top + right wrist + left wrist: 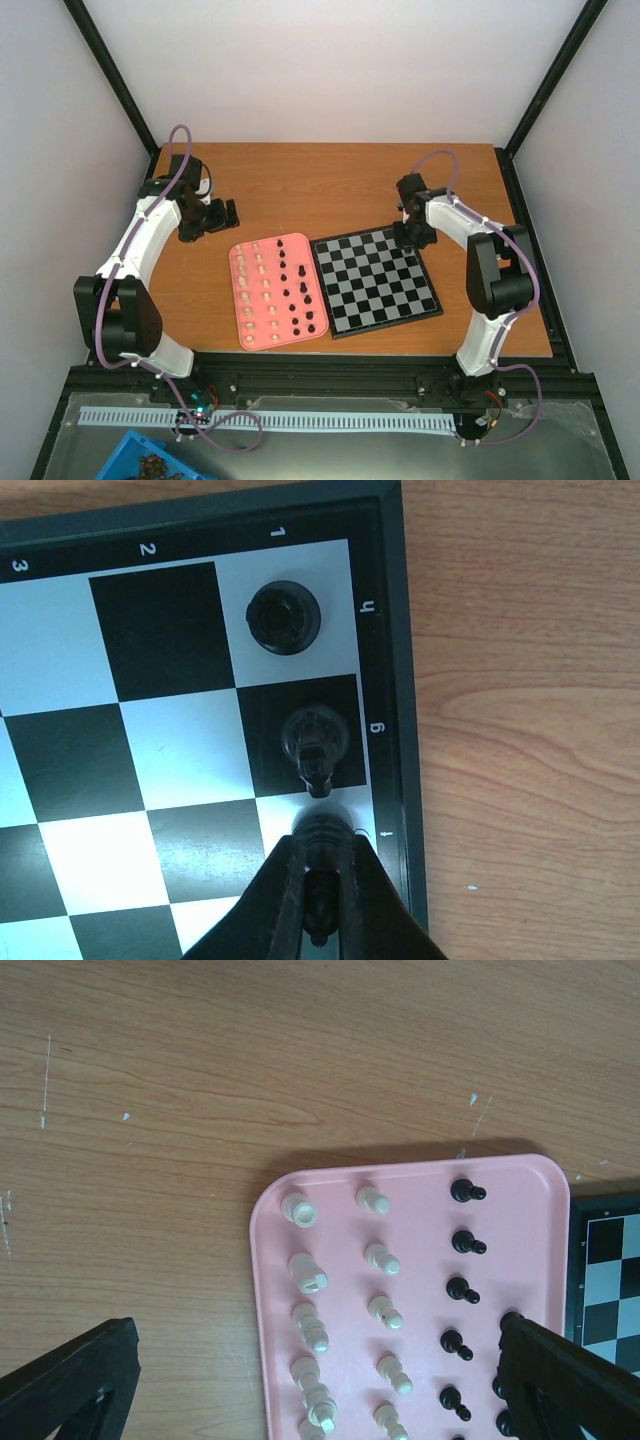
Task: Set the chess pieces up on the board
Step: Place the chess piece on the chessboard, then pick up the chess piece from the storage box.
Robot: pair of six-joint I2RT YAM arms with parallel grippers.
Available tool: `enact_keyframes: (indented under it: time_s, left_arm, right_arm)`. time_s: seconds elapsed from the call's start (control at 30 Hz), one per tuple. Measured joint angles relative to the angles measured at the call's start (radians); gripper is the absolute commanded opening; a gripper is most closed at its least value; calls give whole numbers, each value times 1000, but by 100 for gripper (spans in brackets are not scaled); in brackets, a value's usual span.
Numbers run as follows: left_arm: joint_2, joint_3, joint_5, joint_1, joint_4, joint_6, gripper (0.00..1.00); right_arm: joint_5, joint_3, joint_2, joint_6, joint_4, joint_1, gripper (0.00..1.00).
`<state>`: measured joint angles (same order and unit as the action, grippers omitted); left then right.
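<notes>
The black-and-white board (375, 280) lies right of centre. The pink tray (240, 300) beside it holds rows of cream pieces (258, 288) and black pieces (295, 285). In the right wrist view a black rook (285, 617) and a black knight (315, 742) stand on the board's edge file (70, 750). My right gripper (320, 900) is shut on a black piece (322, 832) over the white square beside the knight. My left gripper (318, 1360) is open above bare table, off the tray's far left corner.
The wooden table (330, 180) extends behind the tray and board. The board's corner (610, 1280) shows at the right of the left wrist view. A blue bin (150, 462) sits below the table's near edge.
</notes>
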<state>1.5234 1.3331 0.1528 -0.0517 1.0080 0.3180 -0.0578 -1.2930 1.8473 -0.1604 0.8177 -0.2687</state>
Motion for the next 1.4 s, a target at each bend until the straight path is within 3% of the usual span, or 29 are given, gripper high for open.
enact_keyframes:
  time_s: [0.07,0.17,0.23,0.47,0.7,0.87,1.17,1.4]
  left_arm:
    - [0,0,0,0,0,0,100]
    - [0,0,0,0,0,0,100]
    - [0,0,0,0,0,0,100]
    - [0,0,0,0,0,0,100]
    - [0,0,0,0,0,0,100]
    - [0,1,1,0,0,0,100]
    - [0,1,0,0,2,0,100]
    - [0,1,2,0,2,0,100]
  right_arm:
    - [-3,0,0,0,-2,0,12]
    - [-8,0,0,3,-3,0,32]
    - [-10,6,0,10,-7,0,39]
    - [-6,22,-6,10,-7,1,53]
    - [9,11,-101,2,32,-20,56]
    - [10,-123,-115,-5,85,-174,58]
    - [108,-436,168,-17,89,-509,61]
    - [190,-484,295,-16,116,-582,61]
